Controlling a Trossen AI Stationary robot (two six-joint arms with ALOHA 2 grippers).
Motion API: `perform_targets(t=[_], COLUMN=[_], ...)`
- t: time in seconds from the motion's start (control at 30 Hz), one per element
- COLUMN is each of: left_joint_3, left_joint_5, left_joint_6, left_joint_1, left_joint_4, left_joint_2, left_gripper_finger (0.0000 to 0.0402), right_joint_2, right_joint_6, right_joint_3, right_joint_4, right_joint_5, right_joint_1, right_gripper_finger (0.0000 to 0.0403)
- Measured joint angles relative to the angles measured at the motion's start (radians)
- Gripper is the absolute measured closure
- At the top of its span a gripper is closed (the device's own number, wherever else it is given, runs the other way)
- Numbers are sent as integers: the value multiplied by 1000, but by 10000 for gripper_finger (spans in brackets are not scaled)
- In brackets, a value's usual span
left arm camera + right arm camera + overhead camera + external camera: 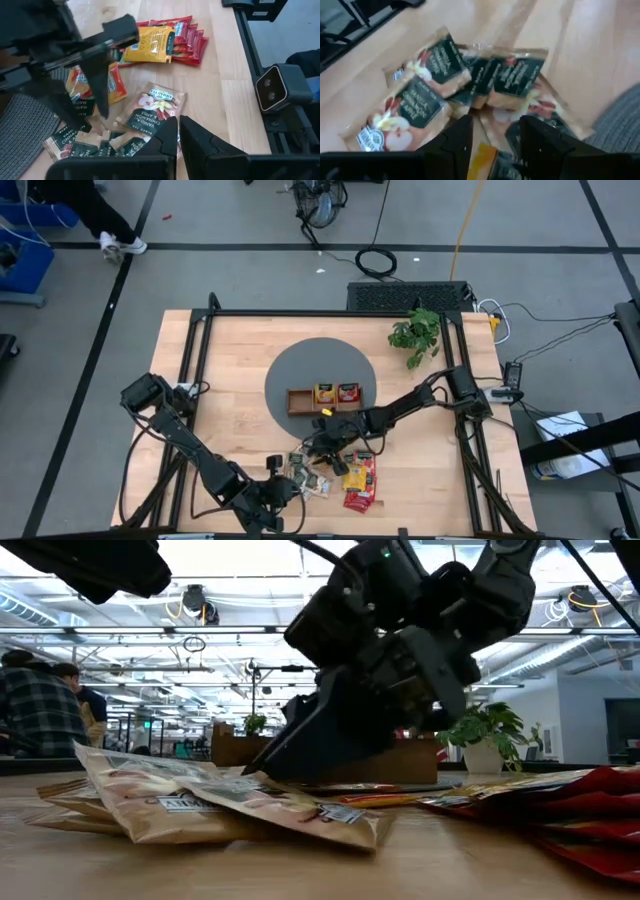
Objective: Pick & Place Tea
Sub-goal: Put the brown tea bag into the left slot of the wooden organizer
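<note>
Right gripper [322, 448] low over the table, fingers spread, nothing pinched between them; tips just above the pale tan sachets [427, 82]; an orange-yellow sachet [482, 160] shows in the gap. Tea pile [335, 475] lies at the gripper's 5 o'clock in the high view; red sachets [360, 490] farthest out. Left gripper [275, 492] at 7 o'clock, fingers pressed together, holding nothing.

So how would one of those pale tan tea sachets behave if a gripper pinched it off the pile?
The pale tan sachets look thin and flat, so probably light and floppy. Their wrappers look glossy and they overlap loosely on the table, so one could slide or drag a neighbour along.
</note>
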Motion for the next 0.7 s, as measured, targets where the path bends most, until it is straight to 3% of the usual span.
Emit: perform_targets(t=[0.33,0.53,0.7], left_joint_3=[0,0,0], left_joint_5=[0,34,86], left_joint_6=[-6,-94,-95], left_joint_1=[0,-2,1], left_joint_4=[-3,2,107], left_joint_2=[0,0,48], left_gripper_finger=[376,376,376], right_joint_2=[-7,-7,-7], right_joint_6=[0,-2,29], right_joint_3=[1,1,1], right_joint_4=[9,6,-2], right_joint_5=[-3,-6,-55], right_joint_1=[8,20,25], right_gripper_finger=[253,250,250])
